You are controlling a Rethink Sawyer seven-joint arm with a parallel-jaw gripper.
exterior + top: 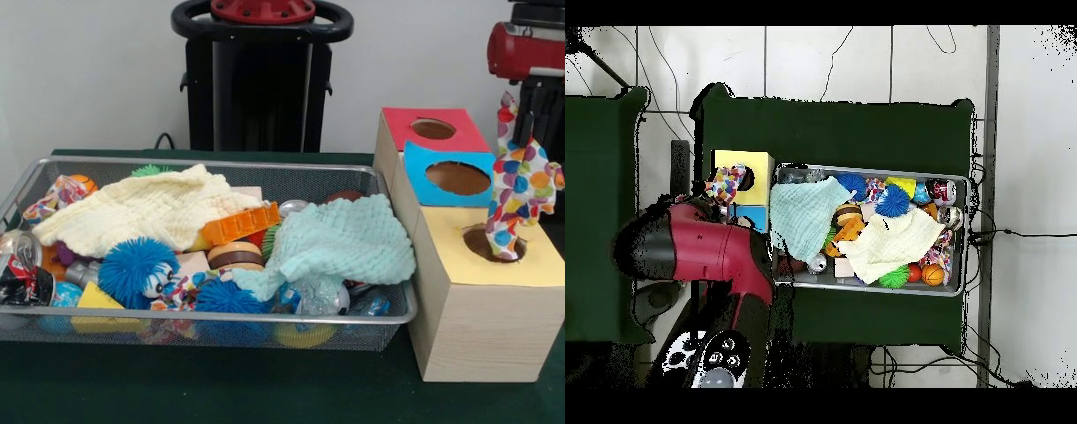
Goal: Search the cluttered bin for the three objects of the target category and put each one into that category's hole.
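The wire-mesh bin (265, 320) lies on the left, full of toys; it also shows in the overhead view (963, 230). One polka-dot cloth (521, 190) hangs from my gripper (523, 119), which is shut on its top. Its lower end dips into the hole (477, 240) in the yellow-topped box (494, 309). From overhead this cloth (728, 183) sits over the yellow box (745, 160). A second polka-dot cloth (55, 196) lies at the bin's far left corner. A third (181, 287) peeks out near the front, between two blue fuzzy balls.
A pale yellow knitted cloth (146, 212) and a mint-green knitted cloth (340, 243) cover much of the bin. The blue-faced hole (457, 177) and red-faced hole (433, 129) lie behind the yellow one. My red arm (705, 250) reaches over the boxes.
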